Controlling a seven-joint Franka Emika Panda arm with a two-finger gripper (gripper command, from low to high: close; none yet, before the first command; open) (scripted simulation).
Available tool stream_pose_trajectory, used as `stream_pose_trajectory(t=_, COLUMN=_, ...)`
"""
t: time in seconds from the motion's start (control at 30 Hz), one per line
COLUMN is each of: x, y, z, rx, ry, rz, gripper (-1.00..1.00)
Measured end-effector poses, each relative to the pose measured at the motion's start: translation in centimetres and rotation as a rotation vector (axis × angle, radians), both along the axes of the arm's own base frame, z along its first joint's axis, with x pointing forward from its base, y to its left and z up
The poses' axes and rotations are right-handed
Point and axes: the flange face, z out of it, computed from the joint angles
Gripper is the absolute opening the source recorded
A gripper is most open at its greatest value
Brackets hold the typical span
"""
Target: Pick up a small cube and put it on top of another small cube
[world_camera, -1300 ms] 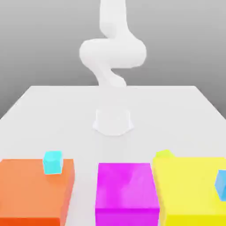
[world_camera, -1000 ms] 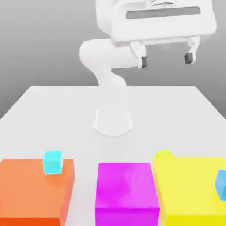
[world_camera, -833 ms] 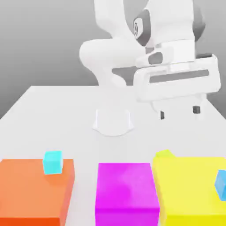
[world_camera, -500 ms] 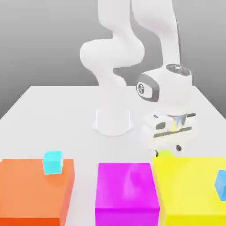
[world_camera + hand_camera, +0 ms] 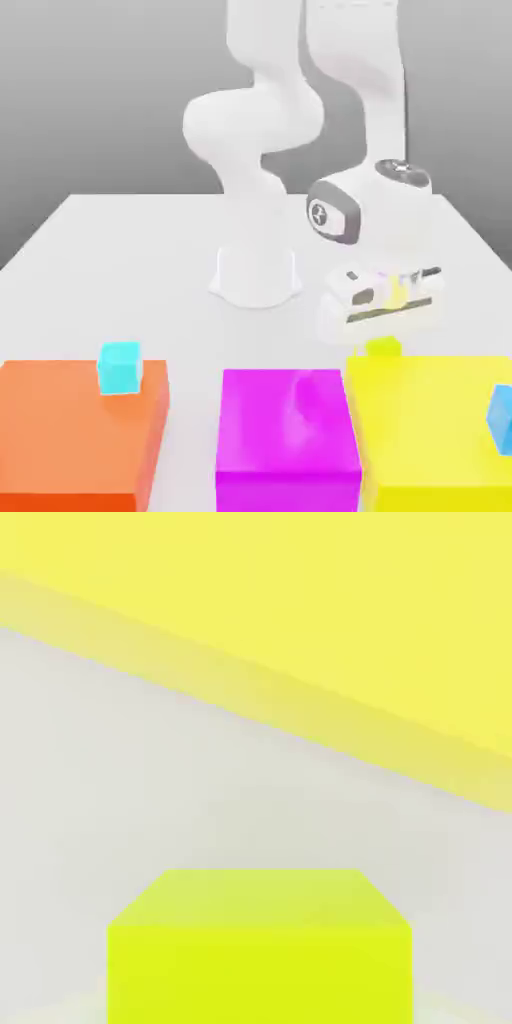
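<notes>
We see the gripper (image 5: 385, 330) closed down low over the lime cube (image 5: 383, 347), which sits on the table (image 5: 120, 270) just behind the yellow block (image 5: 430, 420); grasp not confirmed.

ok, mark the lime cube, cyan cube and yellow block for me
lime cube (image 5: 383, 347), exterior view, its visible top behind the yellow block's far edge
cyan cube (image 5: 120, 368), exterior view, centre of its front face
yellow block (image 5: 420, 420), exterior view, bare top face
</notes>
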Motion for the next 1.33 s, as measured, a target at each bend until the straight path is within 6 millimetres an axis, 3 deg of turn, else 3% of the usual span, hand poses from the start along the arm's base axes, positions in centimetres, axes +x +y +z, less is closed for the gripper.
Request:
stream_pose_trajectory(t=0.17, x=0.6, y=0.0, z=2.2, rx=-0.006, ry=-0.002, rz=0.075, gripper=-1.0)
stream_pose_trajectory(t=0.4, x=4.3, y=-4.9, z=2.3, rx=-0.067, ry=0.182, rz=0.17, gripper=-1.0)
stream_pose_trajectory(t=0.53, x=7.5, y=-10.2, z=4.0, rx=-0.038, ry=0.247, rz=0.168, gripper=-1.0)
stream_pose_trajectory(t=0.73, x=11.4, y=-19.5, z=8.3, rx=0.004, ry=0.152, rz=0.071, gripper=-1.0)
stream_pose_trajectory(t=0.87, x=12.2, y=-26.9, z=11.4, rx=0.009, ry=0.075, rz=-0.011, gripper=-1.0)
stream_pose_trajectory(t=1.0, x=11.2, y=-34.3, z=14.5, rx=-0.002, ry=0.007, rz=-0.103, gripper=-1.0)
stream_pose_trajectory(t=1.07, x=10.6, y=-35.6, z=13.9, rx=0.002, ry=0.001, rz=-0.143, gripper=-1.0)
stream_pose_trajectory(t=1.2, x=10.4, y=-36.0, z=9.6, rx=0.002, ry=-0.001, rz=-0.156, gripper=-1.0)
stream_pose_trajectory(t=1.23, x=10.3, y=-36.1, z=8.9, rx=0.0, ry=0.0, rz=-0.157, gripper=1.0)
stream_pose_trajectory(t=1.33, x=10.3, y=-36.1, z=8.9, rx=0.0, ry=0.0, rz=-0.157, gripper=1.0)
